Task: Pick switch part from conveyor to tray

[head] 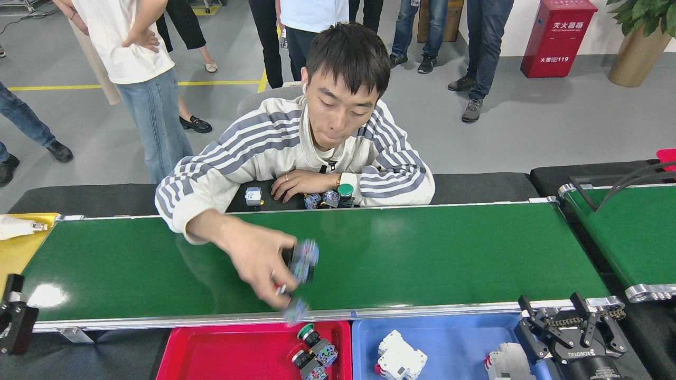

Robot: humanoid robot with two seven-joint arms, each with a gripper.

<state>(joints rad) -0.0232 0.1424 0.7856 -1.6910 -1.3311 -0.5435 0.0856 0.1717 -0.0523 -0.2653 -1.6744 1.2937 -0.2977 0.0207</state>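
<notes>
1. Held mid-belt above the conveyor (422,253), the blurred switch part (302,259) is in a person's hand (259,266).
2. Right gripper (573,322), fingers apart, is nearer; the part lies to its left.
3. Left gripper (13,316): cannot tell.

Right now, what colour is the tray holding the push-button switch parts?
Red. The tray shows best in the head view, below the conveyor, beside a blue tray.

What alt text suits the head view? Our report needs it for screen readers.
A seated person's hand holds blurred switch parts over the green conveyor; red tray and blue tray sit below, right pincer open.
</notes>
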